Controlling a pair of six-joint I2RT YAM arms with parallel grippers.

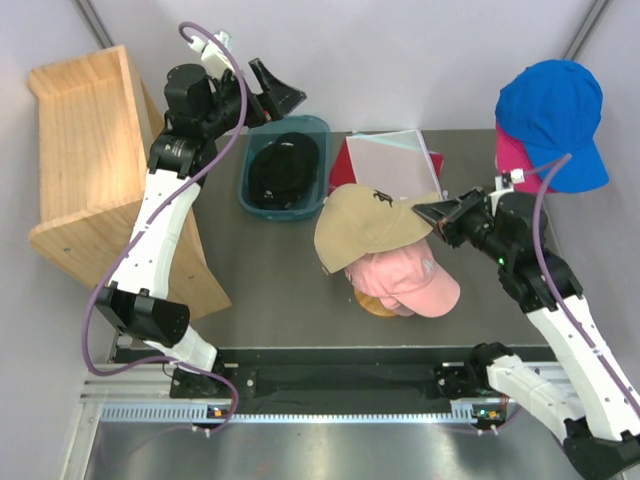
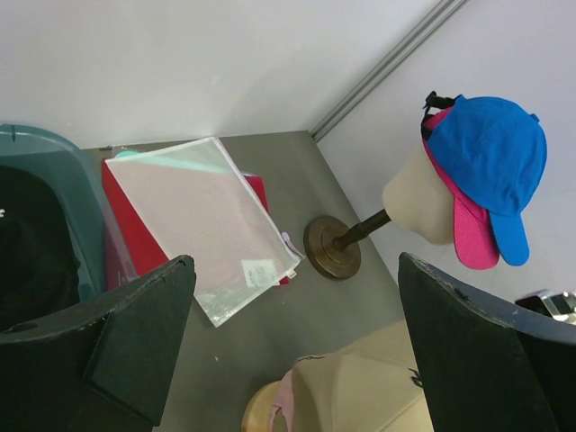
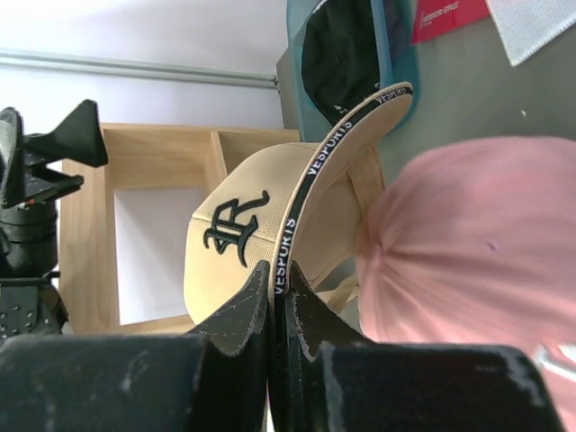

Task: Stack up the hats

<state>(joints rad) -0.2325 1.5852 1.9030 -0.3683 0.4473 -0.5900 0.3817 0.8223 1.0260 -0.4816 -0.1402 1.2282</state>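
Tan cap [image 1: 365, 225] is pinched at the brim edge by the clamped right gripper [image 3: 273, 297] and held tilted over the light pink cap [image 1: 410, 280] mid-table. Left gripper [image 1: 268, 98] is held wide apart, empty, above the black cap [image 1: 283, 167] in the teal bin [image 1: 250, 200]. Risk: with so thin a brim pinch, the tan cap could be swung, released off-centre and slid off the pink crown.
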